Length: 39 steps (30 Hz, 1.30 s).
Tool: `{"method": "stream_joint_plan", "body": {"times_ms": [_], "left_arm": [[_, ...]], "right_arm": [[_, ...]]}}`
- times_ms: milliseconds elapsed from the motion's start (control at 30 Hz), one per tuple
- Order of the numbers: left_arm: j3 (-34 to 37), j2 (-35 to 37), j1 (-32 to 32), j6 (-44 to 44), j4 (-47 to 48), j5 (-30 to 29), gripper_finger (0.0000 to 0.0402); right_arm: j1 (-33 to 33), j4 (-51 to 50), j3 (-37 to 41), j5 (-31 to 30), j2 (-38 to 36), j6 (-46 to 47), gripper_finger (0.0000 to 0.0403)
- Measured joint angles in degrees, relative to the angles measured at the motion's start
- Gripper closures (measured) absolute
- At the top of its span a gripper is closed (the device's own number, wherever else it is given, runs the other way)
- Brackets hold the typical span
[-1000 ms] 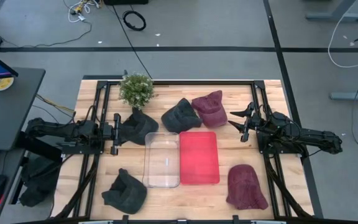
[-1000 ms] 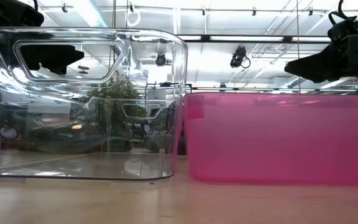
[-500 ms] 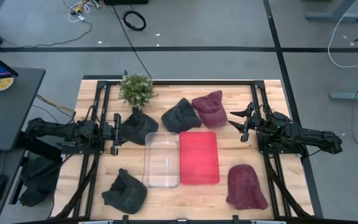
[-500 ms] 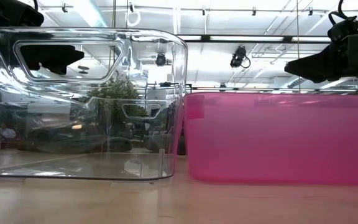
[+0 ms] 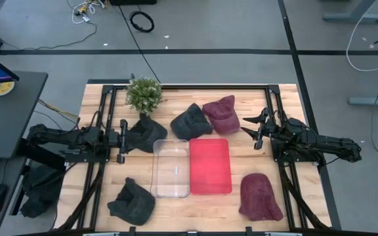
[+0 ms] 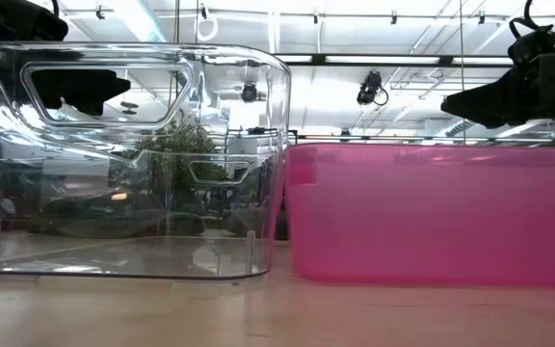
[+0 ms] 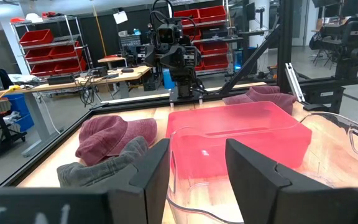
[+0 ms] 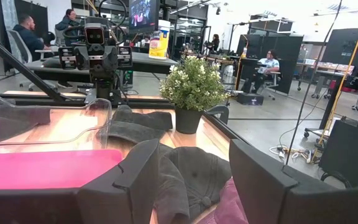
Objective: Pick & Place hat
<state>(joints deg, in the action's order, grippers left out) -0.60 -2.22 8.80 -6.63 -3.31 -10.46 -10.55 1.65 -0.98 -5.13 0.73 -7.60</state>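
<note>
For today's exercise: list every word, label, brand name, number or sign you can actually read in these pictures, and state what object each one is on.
None can be read.
Yellow-and-white box on the desk behind the left arm, right wrist view: print too small to read.
Wall screen: picture blurred, no legible words.
Hats, clear bin, red bin, potted plant: no labels visible.

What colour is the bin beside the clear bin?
Pink-red bin, seen best in the high view.

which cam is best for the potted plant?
Right wrist view: the potted plant stands upright and unobstructed behind the gray hats. High view shows only its top at the table's far edge. Low view blurs it through the clear bin. Left wrist view misses it.
</note>
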Motion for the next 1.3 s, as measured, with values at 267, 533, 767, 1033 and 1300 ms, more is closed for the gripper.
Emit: {"method": "stream_joint_plan", "body": {"times_ms": [267, 533, 767, 1033, 1300], "left_arm": [[0.0, 0.0, 0.0, 0.0, 0.0, 0.0, 0.0241], [0.0, 0.0, 0.0, 0.0, 0.0, 0.0, 0.0241], [0.0, 0.0, 0.0, 0.0, 0.0, 0.0, 0.0241], [0.0, 0.0, 0.0, 0.0, 0.0, 0.0, 0.0241], [0.0, 0.0, 0.0, 0.0, 0.0, 0.0, 0.0241]], "right_arm": [[0.0, 0.0, 0.0, 0.0, 0.0, 0.0, 0.0204], [0.0, 0.0, 0.0, 0.0, 0.0, 0.0, 0.0204], [0.0, 0.0, 0.0, 0.0, 0.0, -4.3, 0.0204], [0.0, 0.1, 0.0, 0.0, 0.0, -3.9, 0.0204], [0.1, 27.7, 0.0, 0.1, 0.0, 4.7, 0.0204]]}}
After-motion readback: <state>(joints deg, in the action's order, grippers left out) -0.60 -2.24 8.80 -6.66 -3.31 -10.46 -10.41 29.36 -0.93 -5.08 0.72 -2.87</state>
